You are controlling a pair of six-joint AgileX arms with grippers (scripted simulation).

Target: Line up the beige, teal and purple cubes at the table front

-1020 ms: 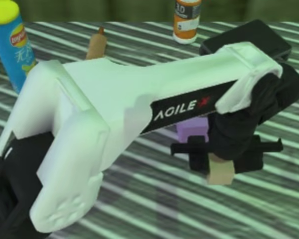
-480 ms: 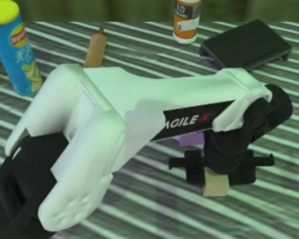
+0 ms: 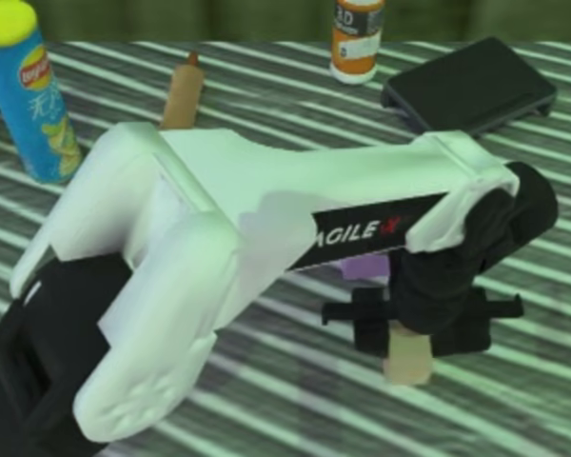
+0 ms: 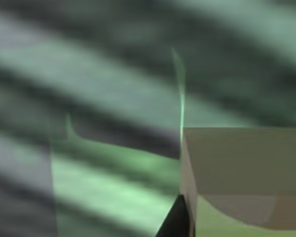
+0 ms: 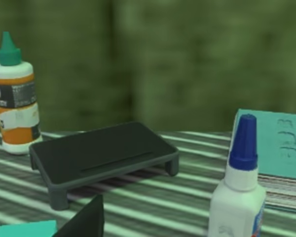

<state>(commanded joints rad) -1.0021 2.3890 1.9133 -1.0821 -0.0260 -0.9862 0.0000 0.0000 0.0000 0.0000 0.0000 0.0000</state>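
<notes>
Table (image 3: 295, 409): dark grey-green top crossed by pale mint diagonal stripes.
Beige cube (image 3: 407, 354): at the left gripper (image 3: 409, 328), on the front stretch of the top; contact with the top cannot be told.
Purple cube (image 3: 366, 267): just behind the left gripper, largely hidden under the arm.
Black slab (image 3: 468, 84): well behind the gripper, toward the right.
Orange-labelled bottle (image 3: 357, 40): far behind the gripper, upright.
Brown bottle (image 3: 184, 90): behind, well to the left.
Blue chip can (image 3: 24, 90): far to the left, standing.
Teal cube (image 5: 27, 229), white glue bottle (image 5: 239, 187), teal book (image 5: 278, 158): seen in the right wrist view only.
</notes>
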